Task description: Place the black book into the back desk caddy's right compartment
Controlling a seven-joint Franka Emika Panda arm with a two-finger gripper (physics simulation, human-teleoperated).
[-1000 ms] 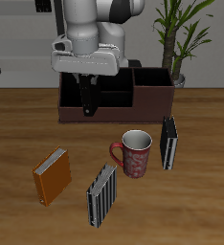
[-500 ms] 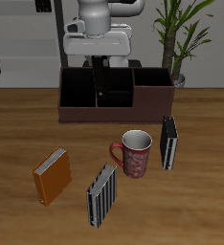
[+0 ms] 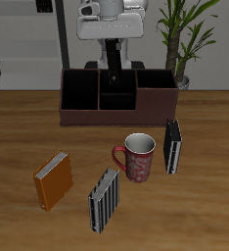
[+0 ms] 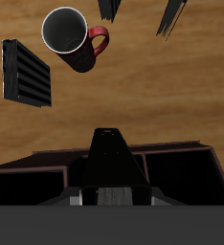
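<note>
My gripper (image 3: 114, 67) is shut on the black book (image 3: 114, 61), which hangs upright above the middle cells of the back desk caddy (image 3: 87, 116), a long dark reddish-brown box at the table's back. The caddy's right compartment (image 3: 157, 92) is the large end section nearest the plant, and it looks empty. In the wrist view the black book (image 4: 114, 153) shows edge-on between my fingers at the gripper (image 4: 112, 189), with the caddy's rim (image 4: 186, 151) beneath it.
A red mug (image 3: 139, 157) stands mid-table, also in the wrist view (image 4: 71, 36). A black book with white stripes (image 3: 172, 145) stands beside it. A grey-and-black striped book (image 3: 105, 199) and an orange book (image 3: 53, 179) stand nearer the front edge. A potted plant (image 3: 180, 39) stands behind the caddy.
My gripper has risen with the black book and moved from over the caddy's far end section to above its middle cells, toward the plant side.
</note>
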